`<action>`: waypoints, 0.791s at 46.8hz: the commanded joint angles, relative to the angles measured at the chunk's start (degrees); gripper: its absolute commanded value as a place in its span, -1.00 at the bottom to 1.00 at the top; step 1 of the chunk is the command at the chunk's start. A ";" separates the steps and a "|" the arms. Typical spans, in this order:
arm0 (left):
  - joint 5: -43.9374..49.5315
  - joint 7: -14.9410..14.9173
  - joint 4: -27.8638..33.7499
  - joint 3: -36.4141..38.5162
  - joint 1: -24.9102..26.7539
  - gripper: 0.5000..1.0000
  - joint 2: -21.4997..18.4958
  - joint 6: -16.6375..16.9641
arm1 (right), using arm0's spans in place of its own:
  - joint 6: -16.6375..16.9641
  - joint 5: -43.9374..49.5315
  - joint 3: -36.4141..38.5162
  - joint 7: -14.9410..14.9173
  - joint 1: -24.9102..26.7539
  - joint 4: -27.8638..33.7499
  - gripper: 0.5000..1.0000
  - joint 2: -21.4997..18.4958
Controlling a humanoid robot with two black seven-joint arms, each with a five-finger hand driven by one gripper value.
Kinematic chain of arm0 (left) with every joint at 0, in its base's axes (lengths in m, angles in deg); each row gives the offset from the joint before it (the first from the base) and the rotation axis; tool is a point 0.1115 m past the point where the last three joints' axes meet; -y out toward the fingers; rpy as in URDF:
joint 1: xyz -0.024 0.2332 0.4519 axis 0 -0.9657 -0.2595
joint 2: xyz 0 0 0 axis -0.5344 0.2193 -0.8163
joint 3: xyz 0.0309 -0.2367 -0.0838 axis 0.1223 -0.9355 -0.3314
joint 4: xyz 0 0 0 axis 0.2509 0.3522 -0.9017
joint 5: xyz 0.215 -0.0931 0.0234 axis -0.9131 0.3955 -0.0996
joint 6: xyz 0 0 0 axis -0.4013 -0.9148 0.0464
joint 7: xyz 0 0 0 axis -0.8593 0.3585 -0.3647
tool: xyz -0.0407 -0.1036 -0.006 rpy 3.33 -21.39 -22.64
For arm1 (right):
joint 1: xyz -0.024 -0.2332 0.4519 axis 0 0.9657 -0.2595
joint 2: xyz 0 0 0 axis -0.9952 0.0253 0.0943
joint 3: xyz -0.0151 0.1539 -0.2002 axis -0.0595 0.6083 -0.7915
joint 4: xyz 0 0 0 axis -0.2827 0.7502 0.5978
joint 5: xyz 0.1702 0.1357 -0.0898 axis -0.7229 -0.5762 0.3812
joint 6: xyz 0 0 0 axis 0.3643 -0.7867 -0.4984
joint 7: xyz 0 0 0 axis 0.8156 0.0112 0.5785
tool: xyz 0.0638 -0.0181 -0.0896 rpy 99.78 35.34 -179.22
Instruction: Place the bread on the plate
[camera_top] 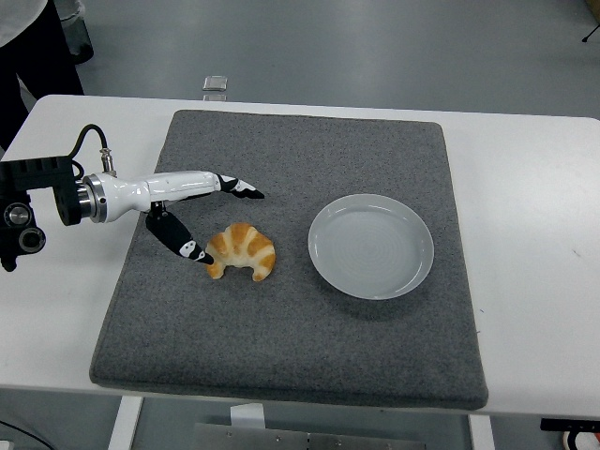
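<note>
Head view: croissant (242, 250) lies crosswise, tips toward camera; left hand (208, 217) spread wide.

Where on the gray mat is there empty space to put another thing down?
The gray mat is bare along its near strip, below the croissant and plate, and across its far part. It is crowded at the left, where the left hand reaches the croissant.

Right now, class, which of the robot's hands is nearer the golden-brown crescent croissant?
Left. The left hand is spread open just left of the golden-brown crescent croissant, thumb tip at its edge. The right hand is out of view.
</note>
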 commanded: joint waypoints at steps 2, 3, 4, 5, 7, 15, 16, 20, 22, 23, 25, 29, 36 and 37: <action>-0.20 0.09 -1.99 -2.33 -2.62 0.97 1.77 0.01 | 0.00 0.00 0.00 -0.01 0.02 0.00 0.73 0.00; -0.28 0.09 -2.25 -2.42 -3.06 0.97 2.12 0.01 | 0.00 0.00 0.00 -0.01 0.02 0.00 0.72 0.00; -0.37 0.09 -2.43 -2.51 -3.41 0.96 2.47 0.09 | 0.00 0.00 0.00 -0.01 0.02 0.00 0.73 0.00; -0.55 0.09 -2.52 -2.51 -3.59 0.97 2.65 0.18 | 0.00 0.00 0.00 -0.01 0.02 0.00 0.72 0.00; -0.81 0.09 -2.52 -2.51 -4.02 0.96 2.91 0.53 | 0.00 0.00 0.00 -0.01 0.02 0.00 0.72 0.00; -1.43 0.27 -2.69 -2.68 -4.82 0.97 4.14 0.80 | 0.00 0.00 0.00 -0.01 0.02 0.00 0.72 0.00; -1.43 0.27 -2.69 -2.94 -4.99 0.97 4.23 0.80 | 0.00 0.00 0.00 -0.01 0.02 0.00 0.72 0.00; -1.25 0.27 -2.96 -3.82 -5.69 0.97 4.67 0.80 | 0.00 0.00 0.00 -0.01 -0.07 0.00 0.73 0.00; -1.34 0.27 -3.13 -4.17 -6.40 0.97 4.93 0.80 | 0.00 0.00 0.00 -0.01 0.02 0.00 0.73 0.00; -1.34 0.18 -3.31 -4.52 -6.75 0.97 5.11 0.80 | 0.00 0.00 0.00 -0.01 0.02 0.00 0.72 0.00; -1.34 0.27 -3.48 -4.79 -7.28 0.97 5.37 0.80 | 0.00 0.00 0.00 -0.01 0.02 0.00 0.73 0.00; -1.51 0.27 -4.27 -4.88 -8.24 0.97 5.73 0.71 | 0.00 0.00 0.00 -0.01 -0.07 0.00 0.73 0.00; -1.60 0.71 -5.68 -5.05 -9.12 0.97 6.78 0.80 | 0.00 0.00 0.00 -0.01 0.02 0.00 0.73 0.00; -1.60 0.71 -5.68 -5.06 -9.12 0.97 6.78 0.80 | 0.00 0.00 0.00 -0.01 0.02 0.00 0.72 0.00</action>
